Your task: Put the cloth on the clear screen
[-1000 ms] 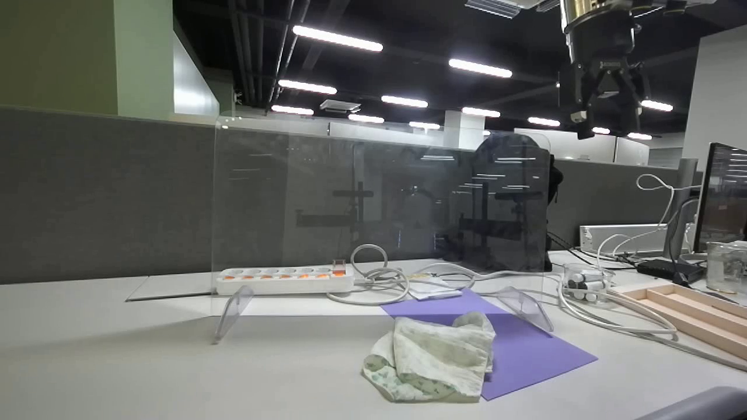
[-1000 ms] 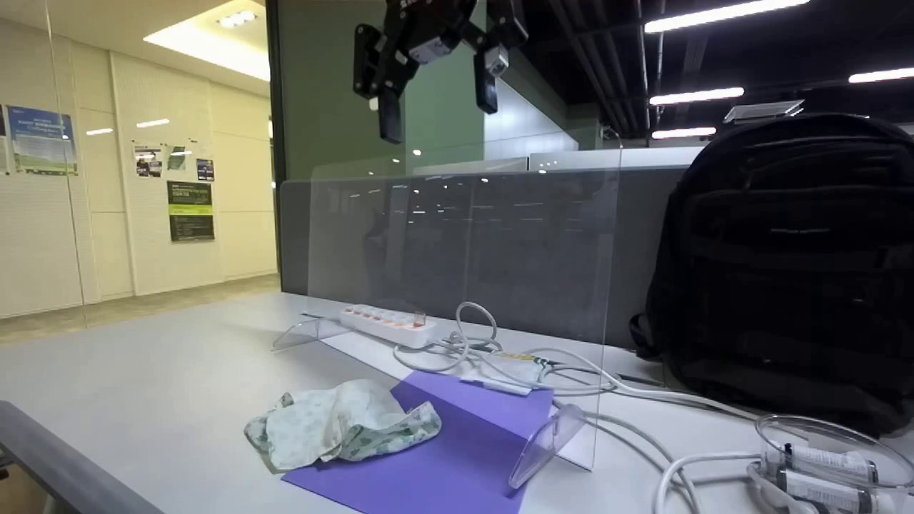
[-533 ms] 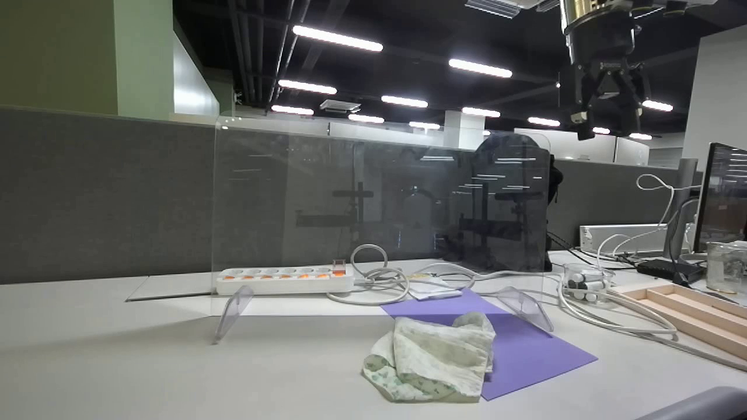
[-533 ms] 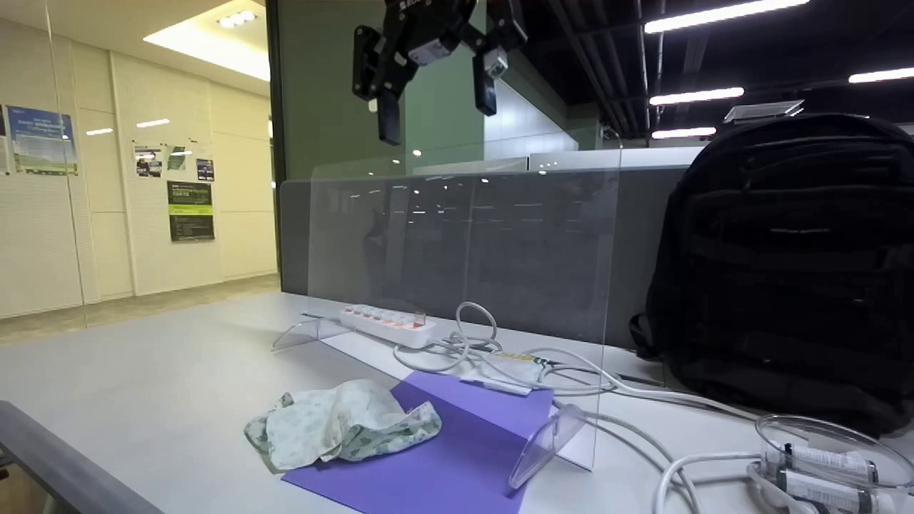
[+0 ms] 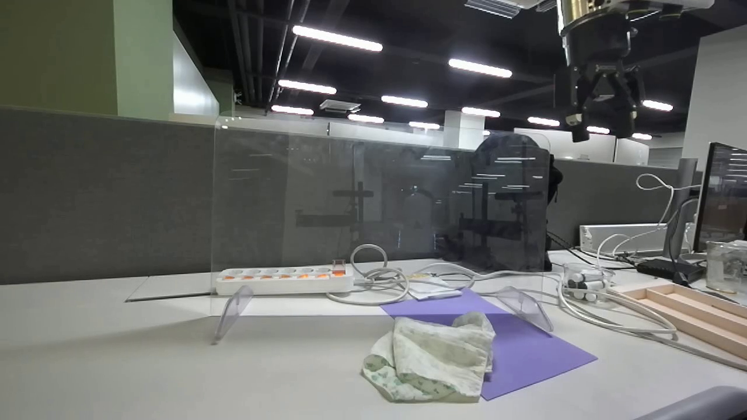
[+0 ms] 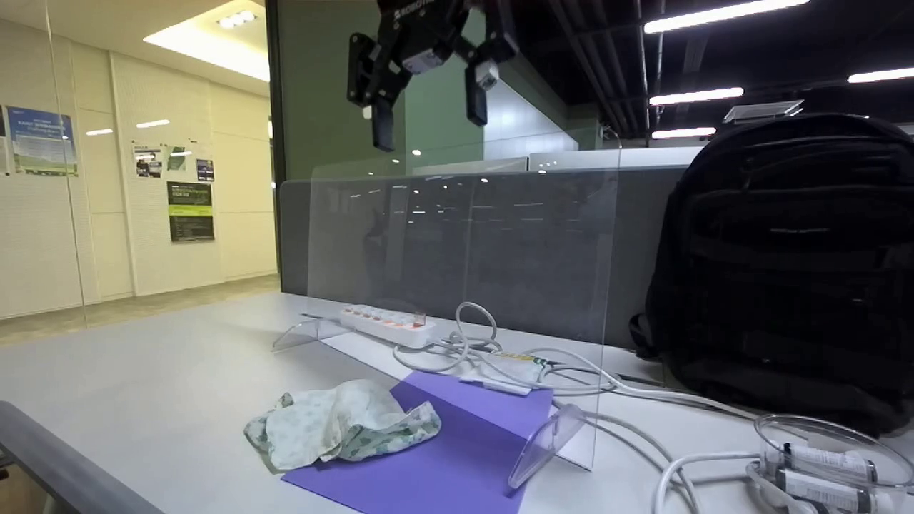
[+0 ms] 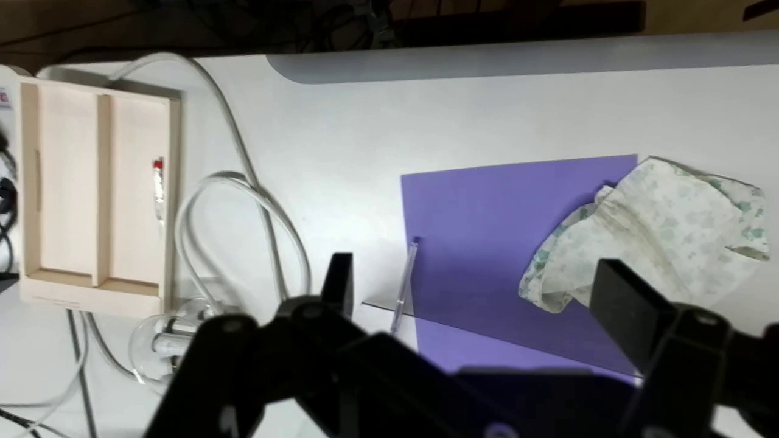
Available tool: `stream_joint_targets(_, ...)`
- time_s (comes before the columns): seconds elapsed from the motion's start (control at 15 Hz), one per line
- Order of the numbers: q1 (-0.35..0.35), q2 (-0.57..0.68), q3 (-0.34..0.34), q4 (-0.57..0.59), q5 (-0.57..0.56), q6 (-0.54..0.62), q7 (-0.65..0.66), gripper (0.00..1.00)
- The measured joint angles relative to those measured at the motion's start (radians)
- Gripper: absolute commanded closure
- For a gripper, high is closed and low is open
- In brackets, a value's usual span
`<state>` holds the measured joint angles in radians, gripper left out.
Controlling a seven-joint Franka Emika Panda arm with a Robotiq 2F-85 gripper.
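One rumpled cloth (image 7: 663, 225) seems longest left to right in the wrist view, the tool (image 7: 482, 292) spread wide.

Low gray partition (image 5: 105, 198) behind a white table (image 5: 146, 373) in both exterior views, with a green wall (image 5: 58, 55) farther back. Overhead, dark ceiling (image 5: 408, 74) with rows of bright strip lights (image 5: 337, 38). Toward the left edge of an exterior view, cream wall (image 6: 243, 171) with several posters (image 6: 191, 210), beige floor (image 6: 157, 305) and warm recessed ceiling lighting (image 6: 235, 18).
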<state>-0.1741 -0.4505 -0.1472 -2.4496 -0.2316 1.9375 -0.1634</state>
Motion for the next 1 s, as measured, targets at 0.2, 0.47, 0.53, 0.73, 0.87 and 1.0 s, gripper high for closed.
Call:
stream_joint_targets(0.2, 0.067, 0.016, 0.042, -0.075, 0.048, 0.074, 0.010, 0.00)
stream_joint_targets(0.47, 0.078, 0.027, 0.046, -0.089, 0.054, 0.090, 0.012, 0.00)
stream_joint_targets(0.53, 0.077, 0.027, 0.046, -0.089, 0.054, 0.090, 0.009, 0.00)
stream_joint_targets(0.73, 0.082, 0.031, 0.055, -0.096, 0.066, 0.095, 0.020, 0.00)
stream_joint_targets(0.87, 0.094, 0.044, 0.072, -0.110, 0.113, 0.097, 0.046, 0.00)
stream_joint_targets(1.0, 0.114, 0.066, 0.092, -0.127, 0.165, 0.118, 0.085, 0.00)
